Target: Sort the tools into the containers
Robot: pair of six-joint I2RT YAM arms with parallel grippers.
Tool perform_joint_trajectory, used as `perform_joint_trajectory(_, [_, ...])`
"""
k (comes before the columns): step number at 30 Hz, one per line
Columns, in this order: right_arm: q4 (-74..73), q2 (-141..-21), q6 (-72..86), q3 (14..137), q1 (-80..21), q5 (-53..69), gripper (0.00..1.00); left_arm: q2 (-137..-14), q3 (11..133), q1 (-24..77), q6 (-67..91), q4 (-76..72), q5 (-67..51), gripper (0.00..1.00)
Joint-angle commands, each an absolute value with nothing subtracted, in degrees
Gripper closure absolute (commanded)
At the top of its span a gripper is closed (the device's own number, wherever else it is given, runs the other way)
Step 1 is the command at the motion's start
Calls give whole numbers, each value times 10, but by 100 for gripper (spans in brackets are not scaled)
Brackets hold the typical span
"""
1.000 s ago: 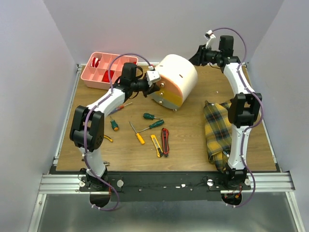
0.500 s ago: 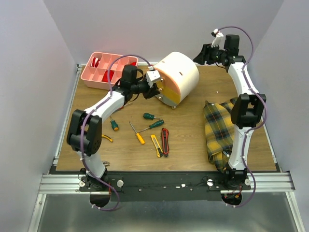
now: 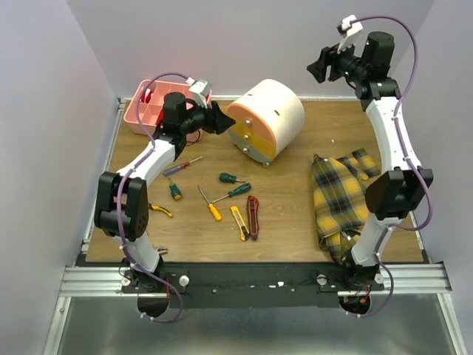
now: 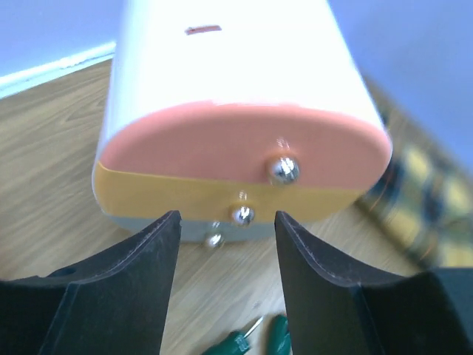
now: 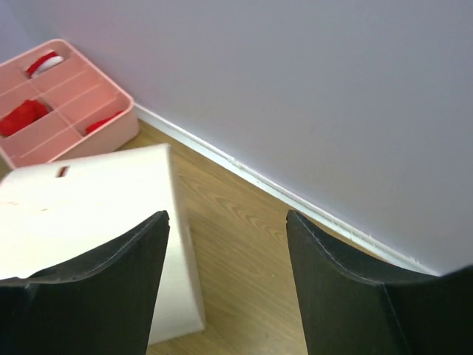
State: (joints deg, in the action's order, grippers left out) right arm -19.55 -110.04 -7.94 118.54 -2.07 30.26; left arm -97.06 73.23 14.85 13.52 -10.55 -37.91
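The cream drawer unit (image 3: 275, 112) stands at the back middle of the table, its orange (image 4: 244, 144) and yellow (image 4: 185, 196) fronts facing left with silver knobs. The pink tray (image 3: 140, 111) sits at the back left, holding red items. My left gripper (image 3: 219, 118) is open just left of the drawer fronts, touching nothing. My right gripper (image 3: 319, 72) hangs open, high behind the unit. Several tools lie on the wood: a red-blue screwdriver (image 3: 182, 166), green screwdrivers (image 3: 231, 178), a yellow one (image 3: 211, 206) and two utility knives (image 3: 247, 219).
A yellow plaid cloth (image 3: 338, 200) is heaped at the right near the right arm. Small pliers (image 3: 160, 211) lie by the left arm's base. Walls close the table at the back and sides. In the right wrist view the tray (image 5: 59, 103) lies beyond the unit's top (image 5: 89, 214).
My left gripper has opened, let go of the drawer front and drawn back to the left. The right gripper has opened wider and risen up and to the right, away from the unit.
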Motion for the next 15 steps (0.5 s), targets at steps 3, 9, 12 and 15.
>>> perform_joint_trajectory(3, [-224, -1092, -148, 1142, -82, 345, 31, -1034, 716, 127, 457, -342, -464, 39])
perform_joint_trajectory(9, [-239, -1104, -158, 1143, -111, 323, 31, -1097, 758, 125, 533, -415, -548, 42])
perform_joint_trajectory(12, [-243, -1107, -161, 1143, -120, 316, 31, -1108, 761, 125, 555, -427, -556, 42])
perform_joint_trajectory(15, [-248, -1105, -171, 1134, -126, 313, 31, -1114, 758, 125, 569, -434, -557, 42])
